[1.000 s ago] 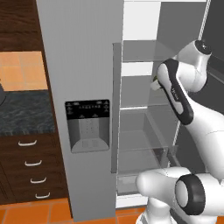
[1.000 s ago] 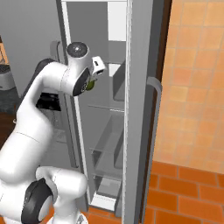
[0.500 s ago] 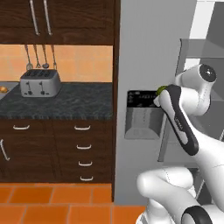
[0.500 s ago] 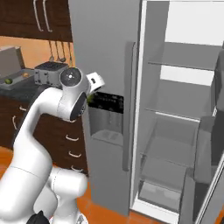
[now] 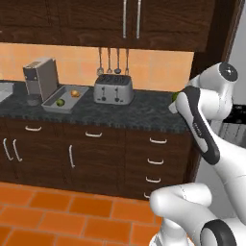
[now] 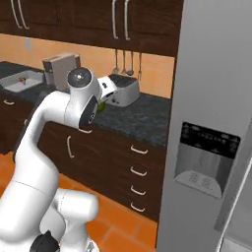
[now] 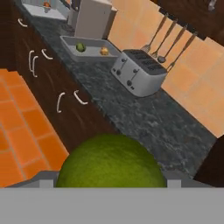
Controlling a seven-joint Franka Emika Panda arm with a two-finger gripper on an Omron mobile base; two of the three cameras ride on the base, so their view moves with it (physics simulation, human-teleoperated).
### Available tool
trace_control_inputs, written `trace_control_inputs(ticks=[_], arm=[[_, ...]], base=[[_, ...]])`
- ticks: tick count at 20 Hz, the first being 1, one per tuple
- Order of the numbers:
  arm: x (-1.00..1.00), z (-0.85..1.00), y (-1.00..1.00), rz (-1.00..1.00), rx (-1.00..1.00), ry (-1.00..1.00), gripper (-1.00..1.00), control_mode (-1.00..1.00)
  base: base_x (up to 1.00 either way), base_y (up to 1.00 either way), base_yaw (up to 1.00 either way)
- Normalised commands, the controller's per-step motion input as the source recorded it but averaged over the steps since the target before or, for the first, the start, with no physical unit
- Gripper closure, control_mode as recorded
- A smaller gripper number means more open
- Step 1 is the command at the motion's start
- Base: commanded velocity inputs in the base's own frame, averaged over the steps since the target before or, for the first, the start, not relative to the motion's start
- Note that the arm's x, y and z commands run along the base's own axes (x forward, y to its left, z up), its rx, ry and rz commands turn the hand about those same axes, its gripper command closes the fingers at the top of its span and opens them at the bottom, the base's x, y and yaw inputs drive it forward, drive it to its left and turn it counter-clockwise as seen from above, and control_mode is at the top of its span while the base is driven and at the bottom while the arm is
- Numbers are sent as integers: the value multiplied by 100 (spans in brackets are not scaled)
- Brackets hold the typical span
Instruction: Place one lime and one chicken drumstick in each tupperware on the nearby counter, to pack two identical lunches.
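Lime (image 7: 109,161) sits pinched in the pincer (image 7: 110,175), close to the hand camera; round, so no long axis to record. In the left base view a green sliver of it (image 5: 175,96) shows at the arm's wrist, above the right end of the worktop (image 5: 139,113). Far left on the worktop, a grey tray (image 5: 49,104) holds a second lime (image 5: 59,102) and a small orange-brown item (image 5: 75,93), left of the toaster (image 5: 113,89).

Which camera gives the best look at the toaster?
The left base view: the toaster faces it squarely. The hand view shows it tilted, near the hanging utensils; in the right base view the arm hides part of it.
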Motion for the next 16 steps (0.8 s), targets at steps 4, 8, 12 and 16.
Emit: trace_control_inputs(ticks=[4,8,12,16], arm=[[0,0,0,0,0,0,100,100],[0,0,0,0,0,0,100,100],[0,0,0,0,0,0,100,100],[0,0,0,0,0,0,100,100]], base=[[92,100,25],[100,100,9],[100,100,3],[100,100,1]])
